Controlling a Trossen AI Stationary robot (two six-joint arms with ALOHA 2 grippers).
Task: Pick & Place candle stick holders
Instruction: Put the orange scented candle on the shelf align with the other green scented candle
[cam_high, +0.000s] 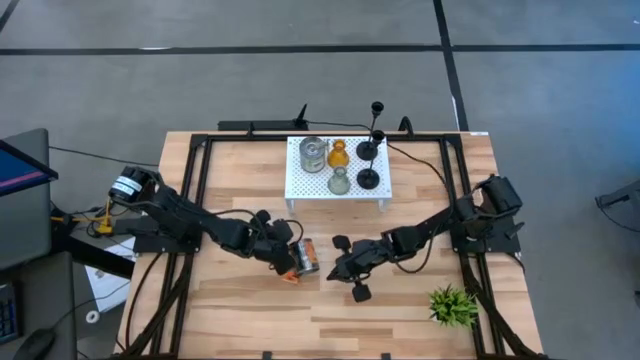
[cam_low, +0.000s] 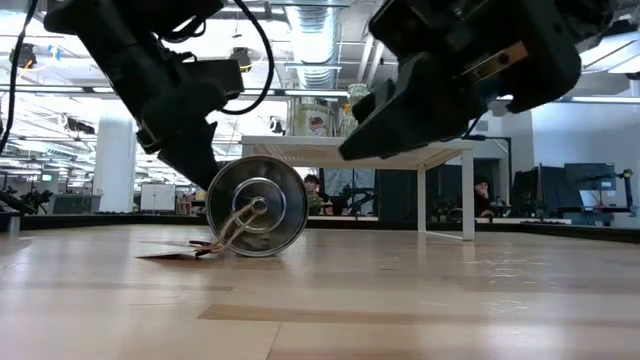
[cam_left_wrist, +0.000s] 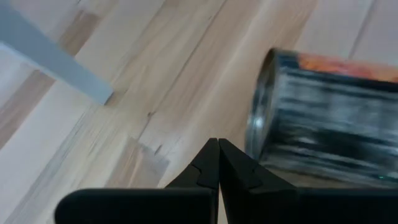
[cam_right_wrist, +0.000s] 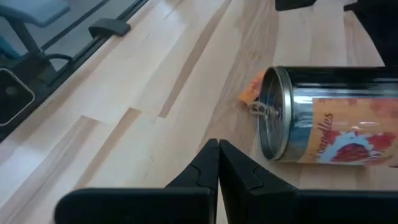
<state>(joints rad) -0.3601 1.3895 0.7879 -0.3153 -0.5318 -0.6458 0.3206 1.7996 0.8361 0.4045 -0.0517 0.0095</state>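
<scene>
**Silvery jar-like holder lies on its side between both arms**

Silvery jar-like holder (cam_high: 307, 257) is seen tipped over on the bench (cam_high: 240, 320), just beside the left gripper (cam_high: 283, 255), whose jaws are pressed together on nothing. The right gripper (cam_high: 337, 270) is placed near the jar's other side, jaws likewise closed and empty. Five more holders (cam_high: 339, 160) are kept upright on the white perforated stand (cam_high: 300, 185). A spiky green plant (cam_high: 452, 304) is set near the bench's corner.
</scene>
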